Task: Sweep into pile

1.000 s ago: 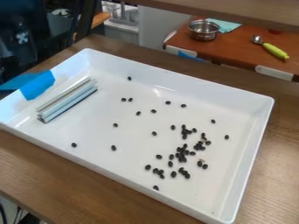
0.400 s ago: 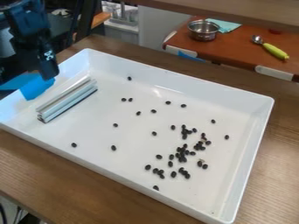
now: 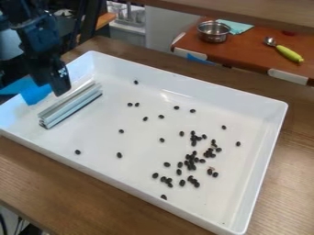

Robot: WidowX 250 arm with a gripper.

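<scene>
**Tool at the left end, beans all over the tray**

So my tool [image 3: 59, 88] hangs at the far left, over the left end of the white tray [image 3: 215, 95], just beside the ridged, silvery bar [image 3: 71, 106]. Honestly can't tell from here if it's spread or pressed together. The bar lies flat in the tray, running at a slant from near left toward the far side. There's blue tape [image 3: 34, 93] over the tray's left wall too.

The black beans [image 3: 196, 159] are mostly in a loose, patchy cluster toward the right and near side, with singles dotted across the middle, one way off by the far wall and one over at the near left.

Tray's sitting on a wooden surface [image 3: 43, 172]. Far right there's a reddish-brown surface [image 3: 245, 56] with a metal pot [image 3: 213, 36], a pale teal cloth [image 3: 238, 27] and a green-handled spoon [image 3: 288, 54].
</scene>
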